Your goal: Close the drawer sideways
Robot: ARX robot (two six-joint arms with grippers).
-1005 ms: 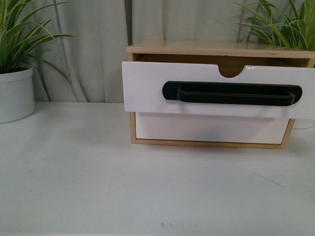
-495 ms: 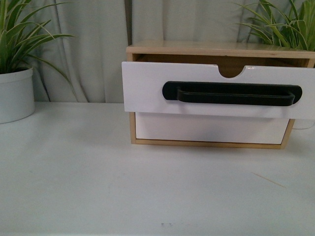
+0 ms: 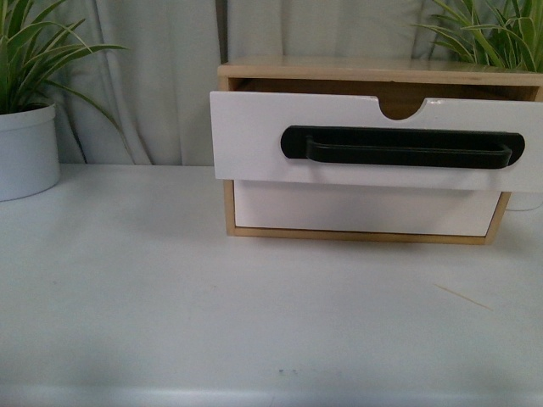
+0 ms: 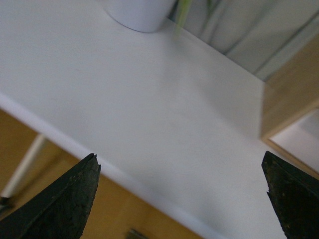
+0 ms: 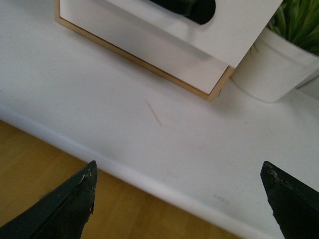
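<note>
A white table [image 3: 127, 297] stood before a grey curtain [image 3: 161, 85], with a wooden cabinet [image 3: 339, 71] at its back.
The drawer [image 3: 254, 136] sat pulled out of the upper slot, overhanging the plain lower drawer [image 3: 356, 209], black handle [image 3: 399, 146] forward. The left gripper [image 4: 179, 158] and right gripper [image 5: 179, 167] hovered over the table's near edge, jaws spread wide, holding nothing.
</note>
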